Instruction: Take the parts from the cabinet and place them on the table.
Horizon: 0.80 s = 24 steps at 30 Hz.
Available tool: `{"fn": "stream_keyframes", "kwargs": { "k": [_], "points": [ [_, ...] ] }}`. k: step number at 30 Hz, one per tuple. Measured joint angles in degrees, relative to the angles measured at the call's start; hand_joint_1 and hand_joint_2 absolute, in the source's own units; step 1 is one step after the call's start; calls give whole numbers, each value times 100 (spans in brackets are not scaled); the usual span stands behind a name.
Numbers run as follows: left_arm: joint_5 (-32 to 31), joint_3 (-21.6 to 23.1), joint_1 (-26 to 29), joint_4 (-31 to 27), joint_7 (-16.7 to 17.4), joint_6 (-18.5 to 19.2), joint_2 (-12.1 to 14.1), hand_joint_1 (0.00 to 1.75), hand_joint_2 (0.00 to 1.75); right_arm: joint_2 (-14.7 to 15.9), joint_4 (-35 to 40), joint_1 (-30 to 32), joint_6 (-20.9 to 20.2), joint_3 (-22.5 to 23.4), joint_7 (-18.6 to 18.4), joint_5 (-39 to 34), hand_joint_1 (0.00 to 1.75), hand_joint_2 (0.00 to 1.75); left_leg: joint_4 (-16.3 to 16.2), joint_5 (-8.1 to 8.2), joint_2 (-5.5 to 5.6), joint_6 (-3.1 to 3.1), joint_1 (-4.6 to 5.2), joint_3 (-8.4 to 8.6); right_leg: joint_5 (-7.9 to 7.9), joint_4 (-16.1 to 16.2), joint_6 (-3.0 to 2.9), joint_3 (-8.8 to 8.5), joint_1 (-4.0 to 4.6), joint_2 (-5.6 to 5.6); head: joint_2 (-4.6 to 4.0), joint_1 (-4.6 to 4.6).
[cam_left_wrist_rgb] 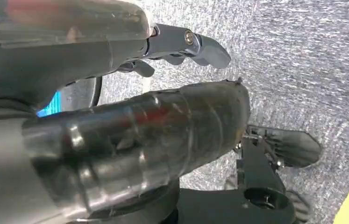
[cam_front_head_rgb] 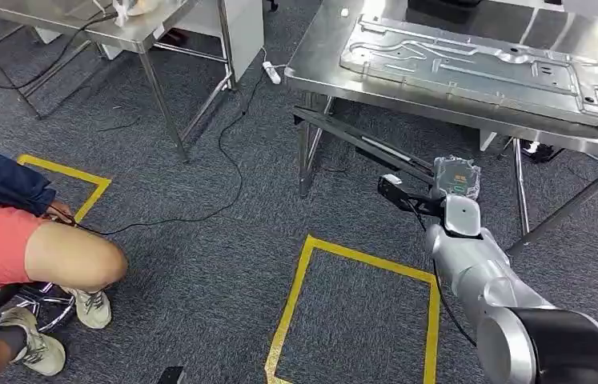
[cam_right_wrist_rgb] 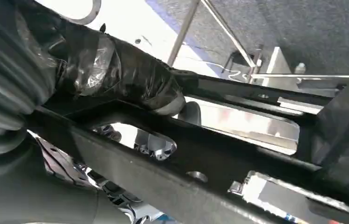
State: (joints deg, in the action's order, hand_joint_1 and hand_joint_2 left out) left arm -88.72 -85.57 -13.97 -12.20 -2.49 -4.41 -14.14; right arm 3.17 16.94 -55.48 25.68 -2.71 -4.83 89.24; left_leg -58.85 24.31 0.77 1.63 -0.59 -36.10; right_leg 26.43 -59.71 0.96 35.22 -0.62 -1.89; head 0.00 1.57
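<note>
Right hand [cam_right_wrist_rgb: 116, 79] grips a black frame [cam_front_head_rgb: 359, 142] below the table [cam_front_head_rgb: 319, 56].
Left hand [cam_left_wrist_rgb: 130, 135]: fingers partly curled, nothing held; blurred.

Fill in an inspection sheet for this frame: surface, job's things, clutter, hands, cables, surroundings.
Surface: steel table ahead on the right, already carrying a large flat silver metal panel.
Job's things: long black metal frame part, held out with its far end under the table's edge.
Clutter: a small white item and a dark object on the table besides the panel.
Hands: right hand grips the black frame part; left hand holds nothing, fingers apart, hanging over the carpet.
Cables: black cable trailing across the carpet; white power strip near the table leg.
Surroundings: grey carpet, yellow tape squares, second steel table, seated person.
</note>
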Motion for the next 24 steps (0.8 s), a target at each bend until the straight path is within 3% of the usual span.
{"fn": "stream_keyframes", "kwargs": {
  "k": [3,4,5,6,9,10,11,12,14,15,16,20,21,22,24],
  "points": [
    [-13,0,10,0,11,-2,-2,0,0,-11,0,-15,46,42,-18,-13,175,175,14,-14,-43,-94,-1,-12,-42,50,-29,18,39,100,0,0],
    [-13,0,9,0,11,-2,-2,0,0,-9,2,-16,48,63,-31,-30,175,175,24,-10,-66,-129,10,5,-65,82,-67,12,22,131,0,-4],
    [-13,0,9,0,11,-4,-2,0,0,-11,2,-11,52,94,-35,-35,175,175,-17,51,-75,-163,-2,-23,-97,129,-110,-30,-42,141,0,4],
    [-15,0,2,0,9,-4,-2,0,0,-13,4,-13,68,114,-35,-37,175,175,-169,171,-70,-185,-1,-65,-107,140,-147,-35,-44,169,0,-2],
    [-15,0,8,0,9,-2,-2,0,0,-7,7,-12,96,159,-63,-42,175,175,-1409,785,-71,-224,-20,-609,-108,131,-168,-27,-35,257,0,4],
    [-17,0,15,0,9,-2,-2,0,0,-7,7,1,96,166,-70,-46,175,175,-1667,829,-71,-235,-19,-731,-108,123,-168,-23,-35,300,0,4],
    [-17,0,18,0,9,-2,-2,0,0,-4,7,15,100,192,-70,-52,175,175,-1651,732,-71,-238,-20,-725,-107,110,-169,-22,-35,348,0,4],
    [-17,0,17,0,9,-4,-2,0,0,-7,7,23,114,214,-70,-61,175,175,-1400,543,-68,-231,-21,-610,-101,100,-165,-21,-37,402,0,7],
    [-17,0,8,0,9,-4,4,0,0,-35,9,25,144,240,-79,-61,175,175,-415,39,-59,-188,-19,-123,-80,74,-151,-28,-38,442,0,7],
    [-17,0,1,0,9,-4,9,0,0,-33,15,26,164,254,-85,-61,175,175,-110,83,-40,-151,-13,28,-69,65,-131,-23,-42,473,0,2],
    [-17,0,-14,0,9,-4,9,0,0,-17,17,12,173,262,-94,-59,175,175,-5,100,-33,-147,12,71,-68,35,-97,13,-3,498,0,4],
    [-20,0,-11,0,11,-4,7,0,0,-2,17,16,168,321,-98,-33,175,175,12,54,-40,-17,19,59,-95,92,45,14,-26,519,0,4],
    [-22,2,-16,0,11,-4,7,0,0,20,20,24,170,337,-109,-17,175,175,57,25,-52,27,-5,82,-25,23,65,40,-37,419,0,2],
    [-24,2,-24,0,9,-4,7,0,0,20,20,19,170,350,-109,7,175,175,73,14,-50,66,-5,85,152,-222,87,149,-27,285,0,-4],
    [-26,2,-25,0,9,-4,7,0,0,20,17,19,170,361,-101,33,175,175,72,13,-52,93,2,75,579,-1123,125,564,-31,240,0,-2]
  ]
}}
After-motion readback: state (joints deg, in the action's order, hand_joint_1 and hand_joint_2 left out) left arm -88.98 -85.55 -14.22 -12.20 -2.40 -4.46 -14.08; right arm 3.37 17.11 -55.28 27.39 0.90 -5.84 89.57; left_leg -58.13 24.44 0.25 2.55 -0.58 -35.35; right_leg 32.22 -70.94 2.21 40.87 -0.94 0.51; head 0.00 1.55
